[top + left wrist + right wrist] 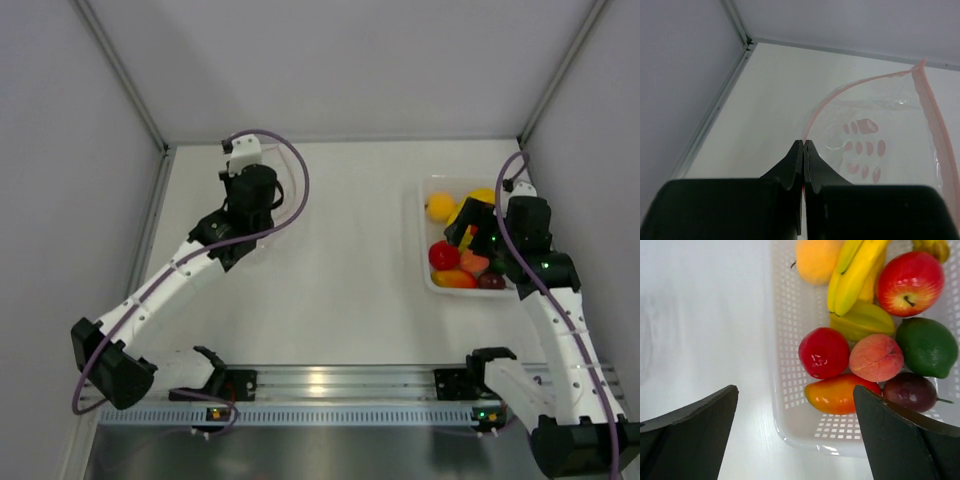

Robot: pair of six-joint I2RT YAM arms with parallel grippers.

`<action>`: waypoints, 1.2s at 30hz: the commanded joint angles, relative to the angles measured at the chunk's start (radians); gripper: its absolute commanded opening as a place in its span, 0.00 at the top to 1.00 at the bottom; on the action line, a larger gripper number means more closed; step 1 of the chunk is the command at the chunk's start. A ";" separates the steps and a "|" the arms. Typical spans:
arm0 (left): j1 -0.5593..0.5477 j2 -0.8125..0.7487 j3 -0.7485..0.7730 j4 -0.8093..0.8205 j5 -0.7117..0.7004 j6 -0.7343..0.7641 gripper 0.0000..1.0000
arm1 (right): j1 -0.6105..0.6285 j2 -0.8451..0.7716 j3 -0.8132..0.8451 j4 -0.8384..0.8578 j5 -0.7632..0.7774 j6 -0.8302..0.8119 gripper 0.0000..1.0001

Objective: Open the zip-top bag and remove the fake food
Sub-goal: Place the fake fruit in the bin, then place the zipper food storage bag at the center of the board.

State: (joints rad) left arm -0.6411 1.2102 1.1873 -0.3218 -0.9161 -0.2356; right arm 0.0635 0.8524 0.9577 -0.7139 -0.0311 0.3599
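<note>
In the left wrist view my left gripper (804,142) is shut on the pink zip strip (816,107) of the zip-top bag (890,112). The bag is clear and crinkly with red printed ovals. Its mouth gapes open and it hangs above the table with nothing showing inside. The fake food sits in a white perforated basket (777,340): bananas (856,275), an apple (910,282), a lime (926,347), a peach (876,358), a tomato (823,352) and a purple piece (910,392). My right gripper (795,405) hangs open over the basket's near corner, holding nothing.
From above, the basket (424,232) stands at the right side of the white table under the right gripper (478,235). The left gripper (258,200) is at the back centre-left. Grey walls close in the table on three sides.
</note>
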 commanded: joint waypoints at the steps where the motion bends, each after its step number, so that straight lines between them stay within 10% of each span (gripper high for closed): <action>1: 0.004 0.101 0.106 0.021 -0.096 0.143 1.00 | 0.007 0.004 0.027 0.060 -0.124 0.004 0.01; 16: 0.138 0.635 0.411 0.020 0.118 0.119 1.00 | 0.007 -0.036 0.032 0.027 -0.128 -0.019 0.01; 36: 0.130 0.819 0.446 0.035 0.620 -0.056 0.89 | 0.009 -0.050 -0.019 0.070 -0.179 -0.012 0.01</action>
State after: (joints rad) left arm -0.5117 2.0544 1.5879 -0.3176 -0.3862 -0.2703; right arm 0.0635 0.8219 0.9337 -0.6922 -0.1928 0.3595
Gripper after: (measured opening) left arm 0.095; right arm 0.993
